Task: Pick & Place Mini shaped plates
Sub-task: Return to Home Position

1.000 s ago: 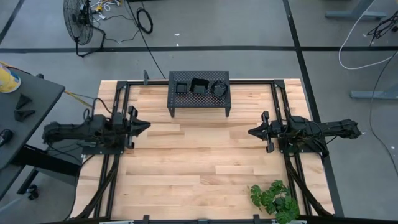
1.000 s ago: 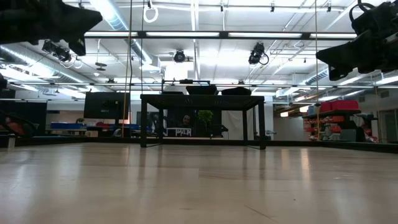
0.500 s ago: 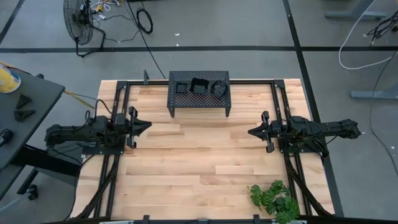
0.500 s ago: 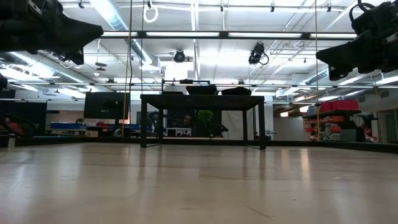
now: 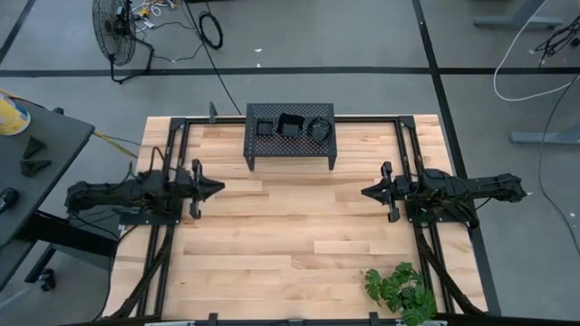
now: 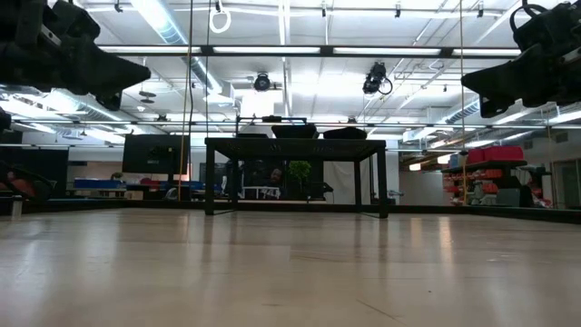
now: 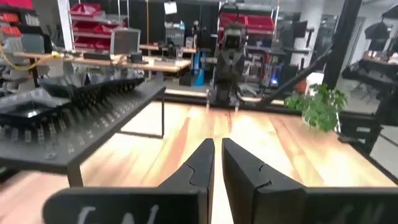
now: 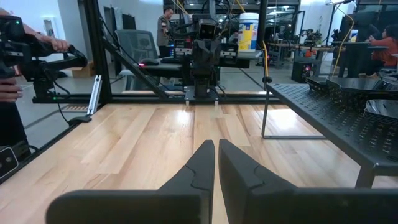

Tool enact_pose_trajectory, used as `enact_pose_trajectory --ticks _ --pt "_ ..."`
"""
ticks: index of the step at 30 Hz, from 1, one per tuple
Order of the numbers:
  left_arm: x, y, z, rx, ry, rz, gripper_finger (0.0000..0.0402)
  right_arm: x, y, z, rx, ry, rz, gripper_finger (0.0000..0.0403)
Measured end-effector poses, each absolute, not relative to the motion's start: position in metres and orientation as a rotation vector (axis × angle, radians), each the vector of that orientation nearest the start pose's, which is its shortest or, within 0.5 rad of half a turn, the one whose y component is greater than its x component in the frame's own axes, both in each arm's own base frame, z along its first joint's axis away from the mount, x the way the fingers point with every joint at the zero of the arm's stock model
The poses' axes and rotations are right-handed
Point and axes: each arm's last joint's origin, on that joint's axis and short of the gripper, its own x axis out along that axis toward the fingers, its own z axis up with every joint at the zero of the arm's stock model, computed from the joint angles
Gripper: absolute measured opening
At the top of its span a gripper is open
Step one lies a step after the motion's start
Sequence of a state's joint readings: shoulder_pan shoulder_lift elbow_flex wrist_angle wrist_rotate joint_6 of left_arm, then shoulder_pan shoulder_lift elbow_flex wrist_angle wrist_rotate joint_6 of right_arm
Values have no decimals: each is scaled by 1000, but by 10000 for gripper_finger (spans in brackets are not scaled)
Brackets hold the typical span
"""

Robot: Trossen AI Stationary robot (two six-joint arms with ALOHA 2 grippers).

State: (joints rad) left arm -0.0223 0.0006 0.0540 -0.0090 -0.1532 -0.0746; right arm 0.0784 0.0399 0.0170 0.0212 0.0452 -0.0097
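The plates (image 5: pixel 290 125) sat on the stand (image 5: pixel 290 148). The left gripper (image 5: pixel 218 188) and right gripper (image 5: pixel 365 192) hung closed and empty, equally near its front.

One camera is hanging high above me, looking straight down on my whole table (image 5: pixel 290 226). In it the black stand (image 5: pixel 290 147) is sitting at 12 o'clock, my left arm (image 5: pixel 118 195) at 9 o'clock and my right arm (image 5: pixel 462 190) at 3 o'clock. A second camera is sitting at table-top height near 6 o'clock, looking level toward 12 o'clock. It is seeing that same stand from the side, far off. My left wrist camera is peeking close past my left gripper (image 7: pixel 218 143) toward 3 o'clock, catching my right arm. My right wrist camera is peeking past my right gripper (image 8: pixel 216 144) toward 9 o'clock, catching my left arm. Both are sharing the stand too.
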Motion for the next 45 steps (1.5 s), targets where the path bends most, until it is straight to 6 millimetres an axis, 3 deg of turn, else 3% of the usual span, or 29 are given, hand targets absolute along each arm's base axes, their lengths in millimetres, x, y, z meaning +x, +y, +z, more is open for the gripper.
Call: enact_pose_trajectory --ticks 10,45 --pt "94 0 174 -143 29 53 37 99 6 168 -10 1 33 27" --pt "95 1 175 -147 -1 78 37 99 6 168 -10 1 33 27"
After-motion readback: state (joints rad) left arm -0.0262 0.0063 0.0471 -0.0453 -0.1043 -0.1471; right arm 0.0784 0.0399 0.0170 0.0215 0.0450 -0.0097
